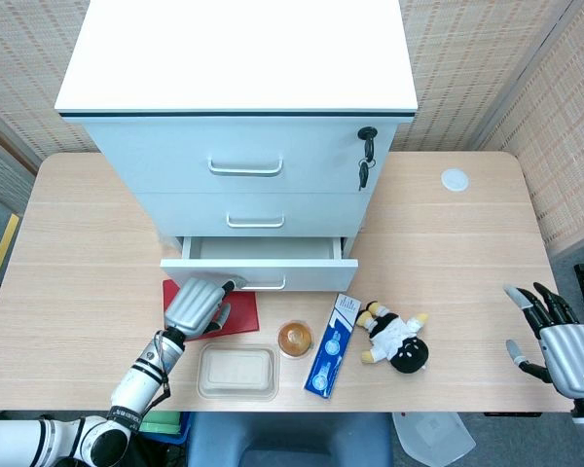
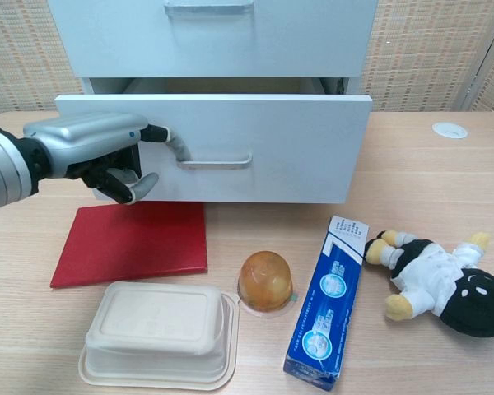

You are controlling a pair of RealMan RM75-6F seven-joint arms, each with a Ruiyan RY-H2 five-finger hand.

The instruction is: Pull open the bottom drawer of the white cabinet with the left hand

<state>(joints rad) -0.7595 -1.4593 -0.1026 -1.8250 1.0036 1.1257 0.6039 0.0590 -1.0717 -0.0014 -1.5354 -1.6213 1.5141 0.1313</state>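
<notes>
Left hand has a fingertip hooked on the handle of the bottom drawer, which sits partway out of the white cabinet, so it just needs more pulling imo.

Setting: indoor test room, office-like. My view takes in a pale wood-grain table, woven-textured wall panels, a keyed white cabinet, and mixed props: plush doll, toothpaste box.

Left hand fingers curled, right hand fingers spread
</notes>
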